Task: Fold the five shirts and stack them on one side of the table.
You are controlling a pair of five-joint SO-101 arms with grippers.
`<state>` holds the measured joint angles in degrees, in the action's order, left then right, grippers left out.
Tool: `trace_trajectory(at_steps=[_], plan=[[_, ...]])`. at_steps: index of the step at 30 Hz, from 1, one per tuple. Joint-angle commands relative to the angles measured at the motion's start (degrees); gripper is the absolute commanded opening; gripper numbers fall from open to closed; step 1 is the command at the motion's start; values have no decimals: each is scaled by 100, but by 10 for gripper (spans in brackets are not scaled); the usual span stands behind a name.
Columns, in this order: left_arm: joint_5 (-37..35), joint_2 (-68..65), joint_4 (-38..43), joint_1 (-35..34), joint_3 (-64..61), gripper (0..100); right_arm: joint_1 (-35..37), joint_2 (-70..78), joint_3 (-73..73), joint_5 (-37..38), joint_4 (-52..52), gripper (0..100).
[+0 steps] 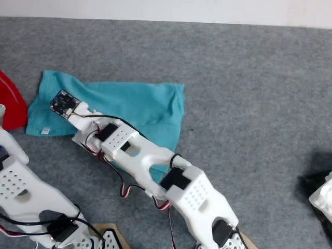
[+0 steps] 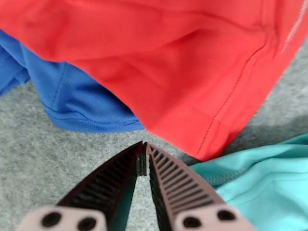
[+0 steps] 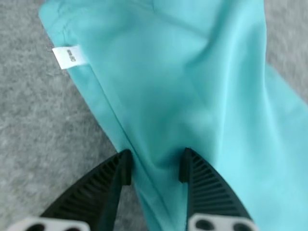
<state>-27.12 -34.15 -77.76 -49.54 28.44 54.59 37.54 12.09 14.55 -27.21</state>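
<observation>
High view: the grey felt-covered table (image 1: 249,78) carries a teal shirt (image 1: 135,106) lying fairly flat toward its far left part, with one side folded over. A red shirt (image 1: 10,104) sits at the left edge, just beside the teal one. In the left wrist view the red shirt lies partly over a blue shirt (image 2: 82,106), with a corner of the teal shirt close by.

The right arm (image 1: 150,155) stretches diagonally across the teal shirt toward its left end. The left arm (image 1: 21,187) stands at the near left corner.

The right gripper (image 3: 155,166) is spread apart, one jaw on either side of the teal shirt's hemmed edge. The left gripper (image 2: 144,156) is closed, tips together and holding nothing, over bare felt near the red shirt's hem.

A small white label (image 3: 70,56) sticks out at the teal shirt's corner.
</observation>
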Motion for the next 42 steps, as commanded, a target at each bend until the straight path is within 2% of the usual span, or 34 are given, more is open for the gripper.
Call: trace_trajectory(at_steps=[1, 4, 7, 8, 19, 24, 27, 29, 33, 34, 38, 42], plan=[[53, 40, 431, 277, -470, 5, -57, 75, 497, 281, 84, 170], [53, 66, 791, 435, -919, 5, -171, 127, 514, 273, 101, 140], [53, 75, 941, 629, -1200, 5, -303, 127, 611, 273, 127, 11], [53, 75, 949, 690, -1235, 5, -347, 136, 690, 273, 127, 2], [35, 84, 905, 1121, -1288, 5, -1103, 136, 1147, 229, 154, 6], [26, 84, 905, 1218, -1262, 5, -1305, 163, 1147, -255, 409, 6], [26, 92, 914, 1349, -1235, 5, -1288, 163, 1103, -255, 435, 6], [26, 92, 941, 1464, -1235, 5, -1182, 163, 1086, -246, 409, 34], [26, 92, 949, 1631, -1235, 5, -927, 154, 1103, -255, -224, 231], [18, 92, 958, 1675, -1235, 5, -840, 136, 1121, -255, -435, 253], [18, 92, 958, 1789, -1015, 5, -558, 110, 1138, -246, -734, 255], [-70, 66, 958, 1815, -567, 5, -585, 127, 1095, -246, -734, 255]])
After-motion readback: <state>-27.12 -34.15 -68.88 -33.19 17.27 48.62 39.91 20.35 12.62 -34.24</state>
